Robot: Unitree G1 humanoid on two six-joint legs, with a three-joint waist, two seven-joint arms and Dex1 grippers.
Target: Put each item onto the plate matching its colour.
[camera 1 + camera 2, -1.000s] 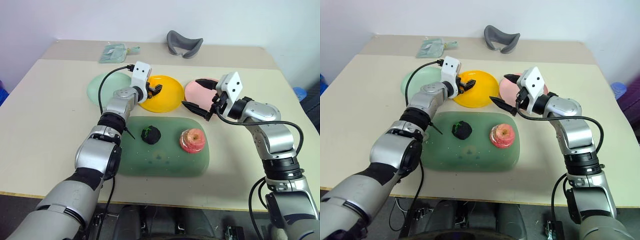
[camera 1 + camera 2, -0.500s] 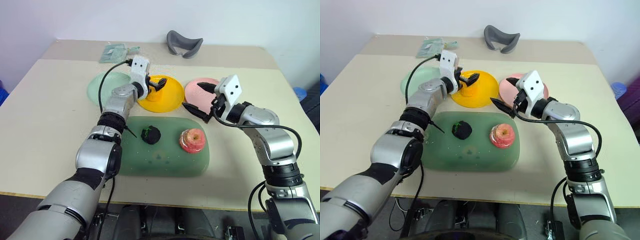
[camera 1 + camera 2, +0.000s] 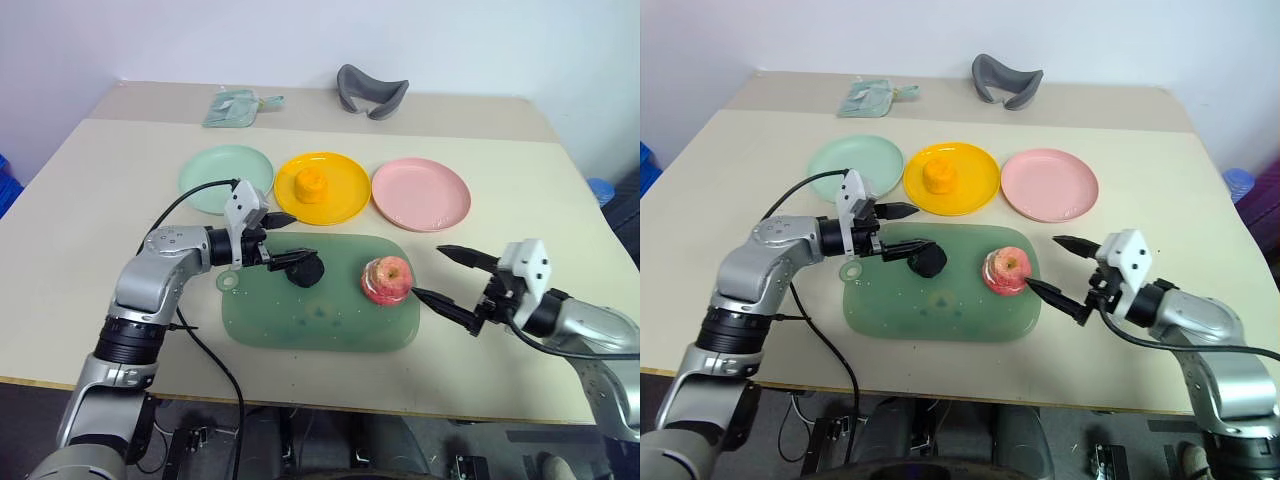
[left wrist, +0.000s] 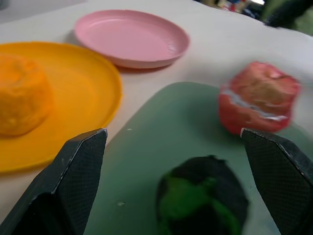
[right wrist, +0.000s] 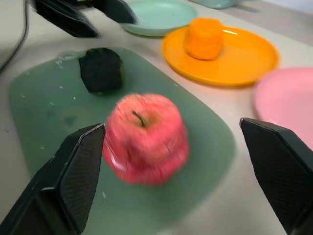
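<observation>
The orange-yellow lump (image 3: 311,184) sits on the yellow plate (image 3: 345,200), between the mint green plate (image 3: 227,178) and the pink plate (image 3: 421,193); both of those are bare. The dark ball (image 3: 305,271) and the pink-red apple (image 3: 388,279) rest on the large green tray (image 3: 320,310). My left gripper (image 3: 286,238) is open, level with the tray's left end, its near fingertip close against the ball. To the right of the apple my right gripper (image 3: 428,272) is open with nothing between its fingers. The left wrist view looks over the ball (image 4: 205,203) toward the apple (image 4: 257,98).
A grey curved object (image 3: 370,88) and a small clear bag (image 3: 238,105) lie at the back of the table. The tray's near edge lies a short way from the table's front edge (image 3: 300,400).
The left gripper opened, left the orange lump on the yellow plate and drew back to beside the dark ball. The right gripper drew back from the pink plate to the right of the apple.
</observation>
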